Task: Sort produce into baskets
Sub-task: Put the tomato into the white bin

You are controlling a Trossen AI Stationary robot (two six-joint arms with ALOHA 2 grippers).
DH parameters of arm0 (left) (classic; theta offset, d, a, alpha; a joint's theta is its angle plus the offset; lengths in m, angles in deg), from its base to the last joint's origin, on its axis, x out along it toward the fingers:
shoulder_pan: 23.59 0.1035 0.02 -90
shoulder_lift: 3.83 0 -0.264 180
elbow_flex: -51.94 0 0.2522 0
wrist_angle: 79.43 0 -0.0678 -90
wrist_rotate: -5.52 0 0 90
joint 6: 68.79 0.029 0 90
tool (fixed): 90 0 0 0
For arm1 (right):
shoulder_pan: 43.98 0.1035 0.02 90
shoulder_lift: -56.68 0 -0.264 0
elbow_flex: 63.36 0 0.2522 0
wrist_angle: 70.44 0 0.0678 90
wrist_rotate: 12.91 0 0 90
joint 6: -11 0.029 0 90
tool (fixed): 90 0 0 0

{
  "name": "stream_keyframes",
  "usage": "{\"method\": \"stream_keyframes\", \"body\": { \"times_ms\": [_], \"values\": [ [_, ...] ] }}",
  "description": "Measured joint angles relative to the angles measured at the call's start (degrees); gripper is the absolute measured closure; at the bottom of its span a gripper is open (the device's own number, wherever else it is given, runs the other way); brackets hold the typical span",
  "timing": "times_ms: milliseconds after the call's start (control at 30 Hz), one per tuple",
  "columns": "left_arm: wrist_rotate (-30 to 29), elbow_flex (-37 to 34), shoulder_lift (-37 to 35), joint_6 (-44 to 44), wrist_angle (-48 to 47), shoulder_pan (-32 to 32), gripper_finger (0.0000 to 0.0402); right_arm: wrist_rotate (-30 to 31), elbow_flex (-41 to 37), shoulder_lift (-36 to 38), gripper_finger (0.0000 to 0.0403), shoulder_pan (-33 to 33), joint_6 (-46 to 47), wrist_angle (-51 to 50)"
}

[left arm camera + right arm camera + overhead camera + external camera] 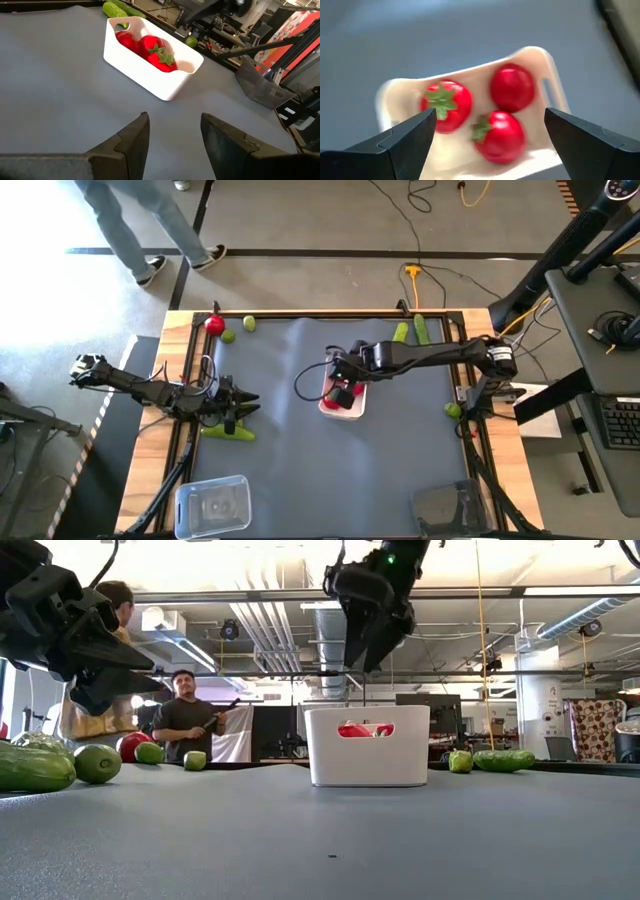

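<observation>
White tray at mid-table holds three red tomatoes, the right gripper hovering wide open and empty above it, while the left gripper waits, fingers narrowly parted, empty.

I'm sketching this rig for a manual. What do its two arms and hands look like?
Both are slim dark jointed arms with loose black cables. The left hand and right hand each end in two flat, wedge-shaped black fingers. A small green light glows on the right wrist.
</observation>
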Motion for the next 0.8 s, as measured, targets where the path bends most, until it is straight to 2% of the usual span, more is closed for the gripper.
{"method": "stream_keyframes", "body": {
  "times_ms": [100, 167, 267, 500, 633, 800],
  "values": [
    [-0.1, 0.0, 0.0, 0.8, 0.1, 0.0, 0.024, -2.4, 0.2, 0.0, 0.0039, 1.3, 2.2, 2.6],
    [-2.2, 0.0, 0.0, 3.2, 1.5, 0.0, 0.024, -2.5, 0.2, 0.0, 0.0039, 2.4, 3.0, 4.3],
    [-4.5, 0.0, 0.0, 2.4, 5.9, 0.0, 0.024, -2.6, 0.2, 0.0, 0.0039, 4.1, 4.4, 6.3],
    [-4.7, 0.0, 0.1, -8.4, 25.6, 0.0, 0.024, -1.4, 0.2, 0.0, 0.0039, 6.0, 5.6, 8.7],
    [-10.7, 0.0, 0.5, -3.6, 33.5, 0.2, 0.024, 0.7, 0.2, 0.0, 0.0039, 6.1, 7.9, 8.7],
    [-10.1, 0.1, 0.6, -2.6, 37.6, 0.2, 0.024, 0.9, 0.3, 0.1, 0.0039, 6.4, 8.5, 8.8]
  ]
}}
